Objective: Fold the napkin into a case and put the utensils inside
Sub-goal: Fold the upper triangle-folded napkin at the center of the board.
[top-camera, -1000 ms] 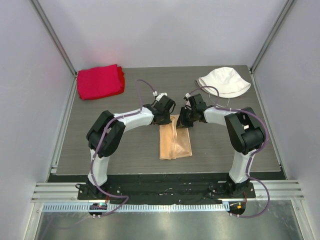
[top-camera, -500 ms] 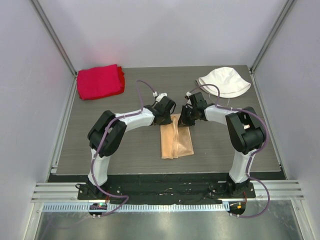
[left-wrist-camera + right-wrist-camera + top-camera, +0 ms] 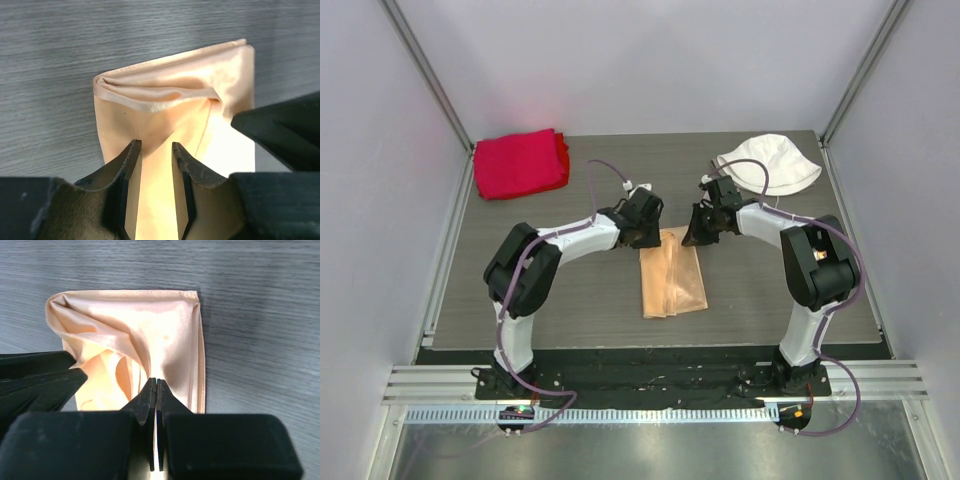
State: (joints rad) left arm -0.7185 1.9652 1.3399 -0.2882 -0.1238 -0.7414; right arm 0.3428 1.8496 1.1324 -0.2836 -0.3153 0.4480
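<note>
- The table [image 3: 570,300] is bare along its near edge, in front of both arm bases, and down its left and right sides. This is the widest open room.
- The napkin [image 3: 672,285] lies near the table's middle, a little right of centre. It is folded to a narrow strip whose long sides run near to far, and its near end stops short of the near edge.
- Its far end is rumpled, with the top layer raised into a loose fold and an opening under it.
- The left gripper [image 3: 653,240] hangs over the napkin's far left corner. Its fingers [image 3: 131,165] are parted with a clear gap, and peach cloth shows between them. They clamp nothing, and I cannot tell whether the tips touch the cloth.
- The right gripper [image 3: 694,238] sits at the far right corner, near the left one, with its fingertips [image 3: 150,395] pressed tight together. A crease runs up to them, but they hold nothing.
- Past the grippers a bare band of table runs across to the far edge.
- The red cloth [image 3: 520,163] lies folded in the far left corner and the white hat [image 3: 770,163] in the far right corner, both well apart from the napkin.
- Count: one napkin, one red cloth, one hat, two grippers.
</note>
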